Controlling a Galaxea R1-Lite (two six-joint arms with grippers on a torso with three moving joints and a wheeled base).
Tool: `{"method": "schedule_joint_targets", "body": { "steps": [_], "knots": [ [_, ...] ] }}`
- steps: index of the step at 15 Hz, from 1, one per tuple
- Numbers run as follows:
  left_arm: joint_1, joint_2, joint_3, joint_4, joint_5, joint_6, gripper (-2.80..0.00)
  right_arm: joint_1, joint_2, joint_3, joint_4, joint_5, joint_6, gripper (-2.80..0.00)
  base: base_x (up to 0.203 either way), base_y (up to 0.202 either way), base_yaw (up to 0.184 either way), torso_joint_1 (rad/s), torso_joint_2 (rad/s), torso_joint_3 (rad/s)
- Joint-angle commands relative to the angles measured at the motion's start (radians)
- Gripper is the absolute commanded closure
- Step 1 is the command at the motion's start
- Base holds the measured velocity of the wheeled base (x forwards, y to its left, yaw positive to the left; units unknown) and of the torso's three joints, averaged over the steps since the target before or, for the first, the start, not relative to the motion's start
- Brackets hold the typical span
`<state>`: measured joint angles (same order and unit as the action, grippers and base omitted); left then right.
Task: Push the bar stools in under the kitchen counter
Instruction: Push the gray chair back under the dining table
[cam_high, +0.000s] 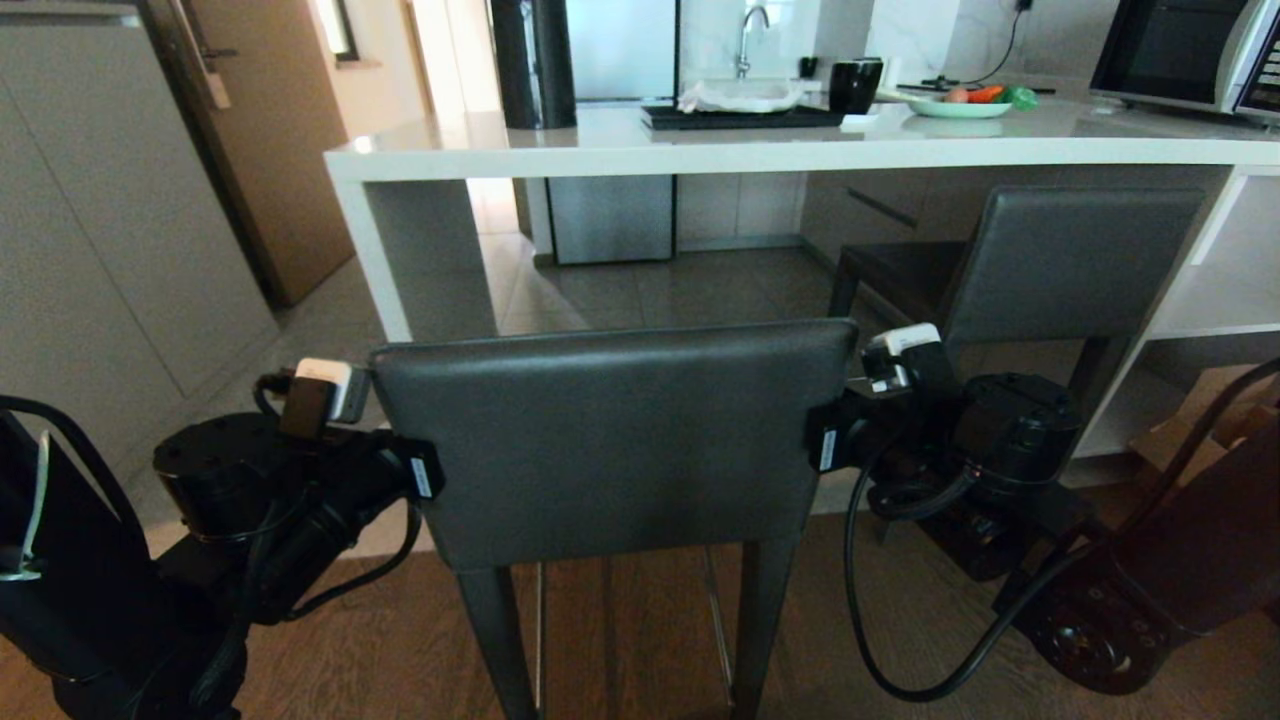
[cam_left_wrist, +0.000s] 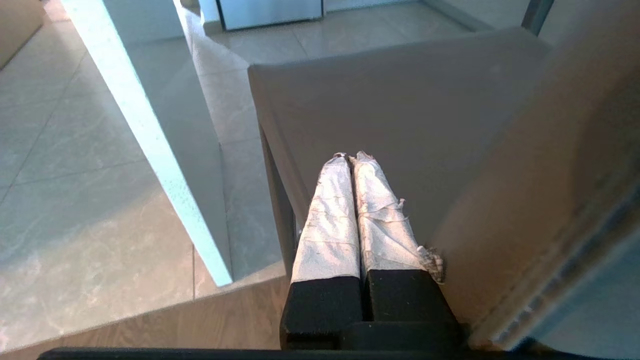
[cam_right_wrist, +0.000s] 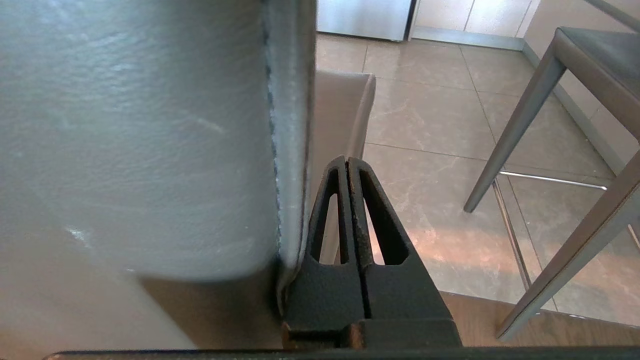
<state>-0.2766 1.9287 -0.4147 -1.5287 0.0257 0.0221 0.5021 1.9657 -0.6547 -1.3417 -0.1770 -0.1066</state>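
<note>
Head view shows the near stool (cam_high: 610, 440) flanked by the left gripper (cam_left_wrist: 351, 157) and right gripper (cam_right_wrist: 347, 162). Both have their fingers pressed together, holding nothing, beside its backrest (cam_high: 620, 390).

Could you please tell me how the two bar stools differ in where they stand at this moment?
The near stool stands out on the wooden floor, short of the kitchen counter; the far stool sits with its seat under it. The near stool has the left gripper and right gripper at its backrest's sides; the far stool has neither. Both have grey backrests.
</note>
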Motion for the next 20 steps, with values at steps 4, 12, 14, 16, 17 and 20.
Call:
{"method": "schedule_joint_targets", "body": {
  "steps": [4,12,14,16,17,20],
  "knots": [
    [0.022,0.016,0.019,-0.001,0.002,-0.001,0.0,0.004,0.005,-0.005,-0.008,-0.001,-0.001,0.0,0.0,0.0,0.0,0.0,0.0,0.0],
    [0.019,0.021,0.019,-0.001,0.002,0.001,0.0,0.005,0.006,-0.009,-0.008,-0.001,-0.001,0.0,0.121,0.0,0.001,-0.003,0.0,0.004],
    [0.019,0.019,0.02,-0.001,0.002,0.001,0.0,0.007,0.007,-0.01,-0.008,-0.001,-0.001,0.0,0.177,0.0,0.004,0.002,0.0,0.002],
    [0.018,0.013,0.04,-0.001,0.0,0.001,0.0,0.007,0.004,-0.003,-0.01,-0.001,-0.004,0.0,0.13,0.0,0.004,0.0,0.0,0.004],
    [0.015,0.004,0.058,-0.001,0.0,0.001,0.0,0.01,0.001,0.0,-0.01,0.001,-0.006,0.0,0.0,0.0,0.0,0.0,0.0,0.0],
    [0.004,-0.007,0.107,-0.001,0.0,0.002,0.0,0.028,0.0,-0.009,-0.011,0.001,-0.037,0.0,0.0,0.0,0.0,0.0,0.0,0.0]
  ]
}}
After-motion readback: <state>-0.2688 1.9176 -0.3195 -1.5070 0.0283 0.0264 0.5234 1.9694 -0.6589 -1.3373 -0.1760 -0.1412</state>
